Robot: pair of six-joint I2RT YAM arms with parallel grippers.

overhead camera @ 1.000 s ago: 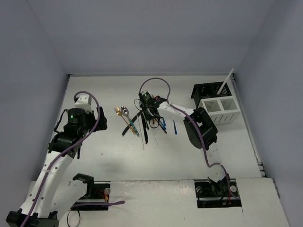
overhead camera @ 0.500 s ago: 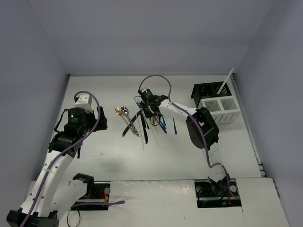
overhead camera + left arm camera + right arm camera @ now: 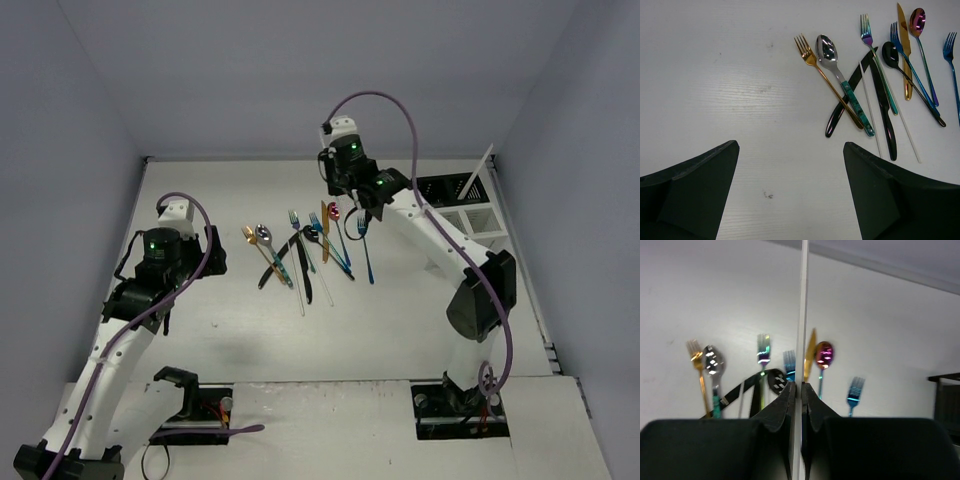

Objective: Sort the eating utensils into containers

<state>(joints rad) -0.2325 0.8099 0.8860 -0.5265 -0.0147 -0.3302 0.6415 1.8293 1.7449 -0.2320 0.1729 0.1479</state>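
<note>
Utensils (image 3: 305,250) are lying in a loose bunch at the centre of the top view, on the table (image 3: 250,330), with their heads pointing toward the upper edge. In the left wrist view I'm seeing them spread across the upper right. A gold fork (image 3: 812,62) and a silver spoon (image 3: 827,47) are lying side by side, with a black knife (image 3: 852,95) crossing under their handles. Further right are a teal fork (image 3: 867,35), a black spoon (image 3: 890,50), a gold knife (image 3: 904,45), a magenta spoon (image 3: 917,22) and a blue fork (image 3: 951,50).

The left gripper (image 3: 790,147) is hanging wide open over bare table at the lower left of that bunch, touching nothing.

The right gripper (image 3: 801,386) is pinching a white stick (image 3: 804,315). Its jaws are closed tight on it, and the stick is running straight up and out of the top of the right wrist view. The bunch is showing behind the fingers, lower in the frame.

In the top view the right arm (image 3: 430,235) is reaching to the upper centre, passing across the two containers at the upper right. I'm making out the black caddy (image 3: 445,187) with the white caddy (image 3: 478,220) just below it, touching or nearly so. A second stick (image 3: 481,168) is leaning out of the black caddy toward the upper right.
</note>
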